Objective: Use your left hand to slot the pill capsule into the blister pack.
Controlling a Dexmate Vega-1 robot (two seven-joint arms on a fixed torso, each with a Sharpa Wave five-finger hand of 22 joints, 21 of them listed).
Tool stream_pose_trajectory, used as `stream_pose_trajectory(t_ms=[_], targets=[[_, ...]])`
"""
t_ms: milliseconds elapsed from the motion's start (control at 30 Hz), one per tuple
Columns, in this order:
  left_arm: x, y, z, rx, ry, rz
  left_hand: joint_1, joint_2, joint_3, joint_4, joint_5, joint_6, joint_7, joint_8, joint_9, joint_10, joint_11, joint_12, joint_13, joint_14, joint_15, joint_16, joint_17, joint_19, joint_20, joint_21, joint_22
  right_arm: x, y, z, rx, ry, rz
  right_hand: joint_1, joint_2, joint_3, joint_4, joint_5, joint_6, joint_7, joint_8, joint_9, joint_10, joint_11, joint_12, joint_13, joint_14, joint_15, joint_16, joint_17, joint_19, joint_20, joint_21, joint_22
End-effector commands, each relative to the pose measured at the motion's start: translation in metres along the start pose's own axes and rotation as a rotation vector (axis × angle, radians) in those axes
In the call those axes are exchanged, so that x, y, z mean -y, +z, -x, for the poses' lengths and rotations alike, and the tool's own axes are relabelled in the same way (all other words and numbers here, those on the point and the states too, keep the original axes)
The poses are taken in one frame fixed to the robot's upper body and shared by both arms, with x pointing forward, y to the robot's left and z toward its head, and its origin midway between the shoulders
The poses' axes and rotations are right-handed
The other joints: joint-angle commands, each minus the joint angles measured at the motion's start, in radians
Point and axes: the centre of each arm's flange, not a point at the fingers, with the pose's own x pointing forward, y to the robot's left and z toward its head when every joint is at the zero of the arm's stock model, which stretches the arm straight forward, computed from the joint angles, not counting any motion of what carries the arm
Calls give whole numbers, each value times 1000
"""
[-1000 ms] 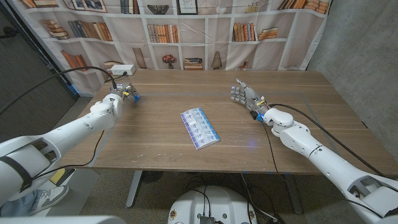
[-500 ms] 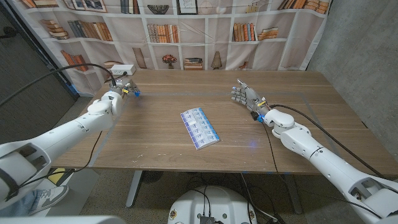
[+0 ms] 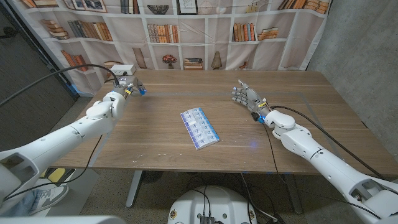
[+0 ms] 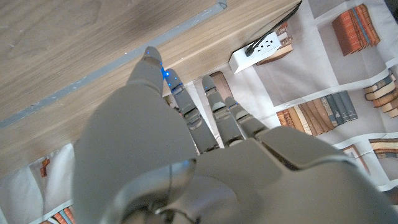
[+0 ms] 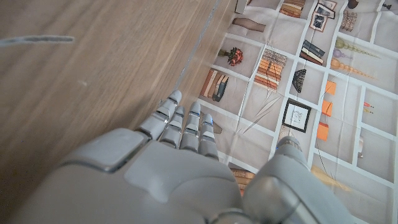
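Since capsule (image 3: 142, 91) sits pinched at left hand (image 3: 129, 89) fingertips (image 4: 151, 60), far-left side of table (image 3: 298, 137), blue tip just visible past them. Blister pack (image 3: 199, 128) flat mid-table, well apart from those fingers, off toward robot and toward right arm; long axis diagonal, far-left to near-right. Roughly between both hands, nearer the right one. Right hand (image 3: 245, 94) standing on edge, fingers spread, holding nothing. Judging next: carry capsule across, line up with one pocket. Capsule orientation too small to tell.
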Motion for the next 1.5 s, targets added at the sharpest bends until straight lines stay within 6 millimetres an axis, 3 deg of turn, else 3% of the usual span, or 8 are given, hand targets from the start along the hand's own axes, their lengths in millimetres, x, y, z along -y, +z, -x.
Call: stream_pose_trajectory(t_ms=[33, 967, 1500], targets=[[-17, 30, 30, 99, 57, 2, 7, 6, 7, 3, 1, 33, 29, 2, 3, 11, 1, -2, 2, -6, -147, 0, 2, 0, -75, 0, 1, 4, -1, 3, 11, -5, -8, 3, 9, -3, 2, 4, 7, -2, -1, 3, 9, -1, -2, 2, 8, 0, -2, 3, 6, -2, -4, 2], [-43, 92, 63, 348, 40, -42, 7, 4, 8, 3, -1, 43, 29, 3, 4, 23, 1, -3, 3, -20, -143, -3, 1, -13, -84, -5, 1, 10, 3, 0, 45, -24, -20, 9, 13, -3, -2, 5, 19, -1, 2, 3, 28, -11, -10, 2, 22, -14, 1, 2, 26, -23, 2, 2], [-43, 122, 91, 513, 6, 7, 6, 2, 7, 4, 0, 46, 29, 1, 3, 27, 1, -4, 3, -26, -145, -2, 2, -21, -81, -5, 1, 9, -2, 4, 44, -35, -31, 7, 13, -4, -2, 4, 20, -1, 2, 3, 31, -10, -14, 2, 25, -13, 0, 3, 27, -21, 1, 2]])
